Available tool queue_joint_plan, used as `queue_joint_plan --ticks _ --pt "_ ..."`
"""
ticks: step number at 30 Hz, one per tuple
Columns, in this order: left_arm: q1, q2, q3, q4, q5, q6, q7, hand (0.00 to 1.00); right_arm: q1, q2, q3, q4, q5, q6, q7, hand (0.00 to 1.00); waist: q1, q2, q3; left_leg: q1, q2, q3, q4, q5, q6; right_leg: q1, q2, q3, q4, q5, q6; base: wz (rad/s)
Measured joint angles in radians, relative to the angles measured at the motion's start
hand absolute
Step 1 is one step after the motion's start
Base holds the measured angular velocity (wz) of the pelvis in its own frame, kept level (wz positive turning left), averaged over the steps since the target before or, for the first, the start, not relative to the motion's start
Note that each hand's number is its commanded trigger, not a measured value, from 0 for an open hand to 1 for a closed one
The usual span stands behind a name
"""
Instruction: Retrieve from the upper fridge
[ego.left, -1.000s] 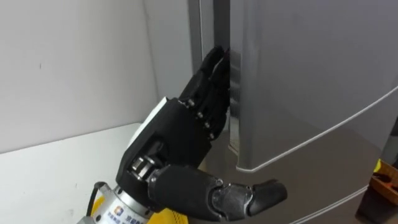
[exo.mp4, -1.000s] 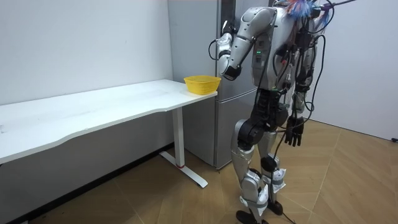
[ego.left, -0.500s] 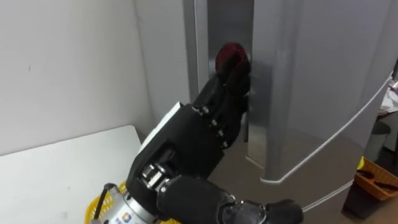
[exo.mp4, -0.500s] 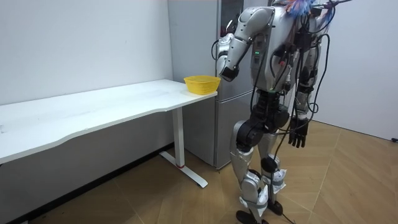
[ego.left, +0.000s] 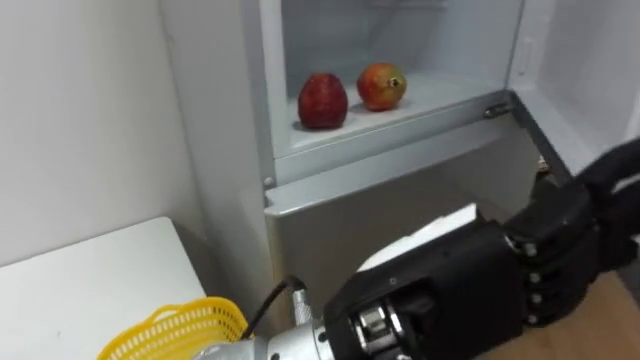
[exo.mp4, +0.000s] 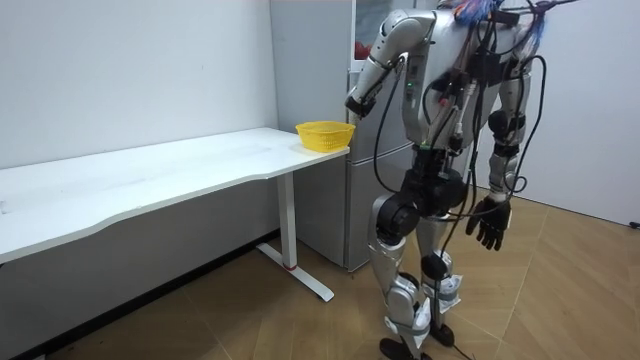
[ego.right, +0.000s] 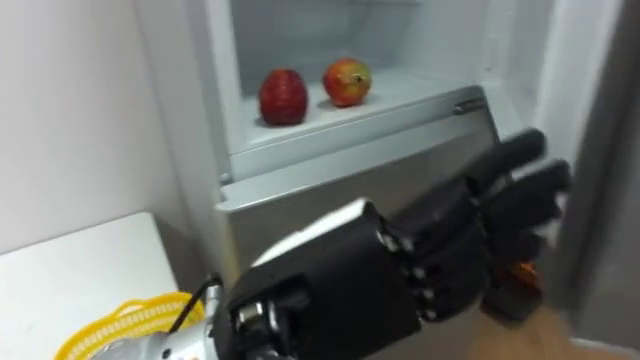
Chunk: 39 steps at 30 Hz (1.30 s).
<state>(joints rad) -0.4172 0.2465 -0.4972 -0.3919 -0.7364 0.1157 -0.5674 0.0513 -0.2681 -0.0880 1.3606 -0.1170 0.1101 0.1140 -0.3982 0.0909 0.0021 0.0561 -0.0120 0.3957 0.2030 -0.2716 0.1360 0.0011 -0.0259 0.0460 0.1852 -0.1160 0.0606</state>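
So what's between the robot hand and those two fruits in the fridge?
Nothing loose: in the left eye view only the shelf's front edge and the fridge front separate the left robot hand from the fruits.

You have nothing readable here. No lettering, number or label can be made out on the left hand (ego.left: 480, 290), on the open fridge (ego.left: 350, 190) above and behind its fingers, or on the yellow basket (ego.left: 175, 330) beside its wrist.
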Motion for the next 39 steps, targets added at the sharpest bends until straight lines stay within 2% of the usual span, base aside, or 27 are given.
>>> queue_joint_plan --ticks 8,19,22,24,27,30,32,33,35,36,37,38,39 --pt "-0.016 -0.003 0.0 0.04 -0.011 0.009 -0.055 0.0 -0.004 -0.011 0.003 -0.001 0.017 -0.005 -0.006 0.0 -0.033 -0.001 0.0006 0.007 0.01 0.02 -0.005 0.006 -0.02 -0.003 0.014 0.021 0.0 -0.003 -0.004 -0.1" --pt "-0.025 -0.003 0.0 0.041 -0.011 0.008 -0.072 0.0 -0.001 -0.018 0.008 0.0 0.034 -0.014 -0.007 0.0 -0.038 -0.004 0.0024 0.008 0.022 0.029 -0.003 0.01 -0.036 -0.003 0.028 0.031 0.002 -0.006 -0.018 -0.03" --pt "-0.031 -0.003 0.0 0.041 -0.011 0.008 -0.069 0.0 -0.001 -0.018 0.018 0.011 0.054 -0.026 -0.016 0.0 -0.033 -0.003 0.0024 0.008 0.023 0.026 -0.003 0.01 -0.037 0.003 0.028 0.03 0.001 -0.007 -0.019 0.01" --pt "-0.031 0.002 0.009 0.037 -0.006 0.008 -0.062 0.0 0.003 -0.018 0.017 0.015 0.086 -0.028 -0.025 0.0 -0.017 -0.003 0.0026 0.007 0.023 0.024 -0.003 0.01 -0.037 0.009 0.028 0.023 0.001 -0.007 -0.019 0.02" --pt "-0.031 0.013 0.063 0.013 0.036 0.007 -0.015 0.0 0.018 -0.017 0.016 0.018 0.11 -0.028 -0.056 0.0 0.015 0.001 0.0026 0.006 0.023 0.008 0.0 0.009 -0.037 0.013 0.026 0.006 0.0 -0.007 -0.019 0.13" --pt "-0.03 0.049 0.177 -0.08 0.054 0.001 0.04 0.0 0.042 -0.013 0.002 0.022 0.114 -0.04 -0.083 0.0 0.072 0.006 -0.0001 0.008 0.024 0.0 -0.001 0.011 -0.04 0.017 0.025 -0.005 0.001 -0.009 -0.022 0.09" --pt "-0.018 0.058 0.308 -0.15 0.065 -0.031 0.083 0.0 0.069 -0.005 -0.041 0.023 0.113 -0.058 -0.082 0.0 0.125 0.004 0.0006 0.018 0.023 -0.014 -0.004 0.015 -0.045 0.033 0.022 -0.029 -0.001 -0.012 -0.026 0.18" --pt "-0.011 0.059 0.343 -0.167 0.064 -0.039 0.098 0.0 0.077 -0.002 -0.055 0.023 0.114 -0.059 -0.082 0.0 0.136 0.003 0.0007 0.02 0.023 -0.018 -0.006 0.016 -0.046 0.036 0.022 -0.033 0.0 -0.013 -0.028 0.22" --pt "0.054 0.063 0.463 -0.225 0.064 -0.096 0.153 0.0 0.105 0.014 -0.077 0.018 0.111 -0.066 -0.09 0.0 0.188 -0.008 -0.0007 0.032 0.022 -0.031 -0.009 0.02 -0.051 0.05 0.022 -0.044 0.001 -0.026 -0.035 0.22" --pt "0.068 0.061 0.49 -0.231 0.064 -0.104 0.162 0.0 0.112 0.021 -0.077 0.012 0.111 -0.066 -0.092 0.0 0.204 -0.013 -0.0002 0.035 0.021 -0.033 -0.01 0.021 -0.053 0.049 0.022 -0.047 0.001 -0.03 -0.037 0.14" --pt "0.096 0.06 0.535 -0.237 0.065 -0.116 0.185 0.0 0.116 0.035 -0.077 0.01 0.109 -0.066 -0.1 0.0 0.237 -0.026 -0.0033 0.04 0.021 -0.034 -0.014 0.024 -0.058 0.051 0.022 -0.049 0.003 -0.036 -0.042 0.09" --pt "0.122 0.06 0.571 -0.238 0.072 -0.129 0.213 0.0 0.116 0.05 -0.077 0.009 0.099 -0.067 -0.109 0.0 0.254 -0.039 -0.0074 0.042 0.021 -0.043 -0.014 0.027 -0.062 0.053 0.024 -0.055 0.002 -0.039 -0.046 0.11" --pt "0.133 0.06 0.586 -0.239 0.075 -0.135 0.231 0.0 0.12 0.057 -0.077 0.009 0.093 -0.069 -0.112 0.0 0.263 -0.045 -0.0079 0.042 0.022 -0.048 -0.014 0.028 -0.064 0.054 0.024 -0.06 0.0 -0.04 -0.048 0.21"
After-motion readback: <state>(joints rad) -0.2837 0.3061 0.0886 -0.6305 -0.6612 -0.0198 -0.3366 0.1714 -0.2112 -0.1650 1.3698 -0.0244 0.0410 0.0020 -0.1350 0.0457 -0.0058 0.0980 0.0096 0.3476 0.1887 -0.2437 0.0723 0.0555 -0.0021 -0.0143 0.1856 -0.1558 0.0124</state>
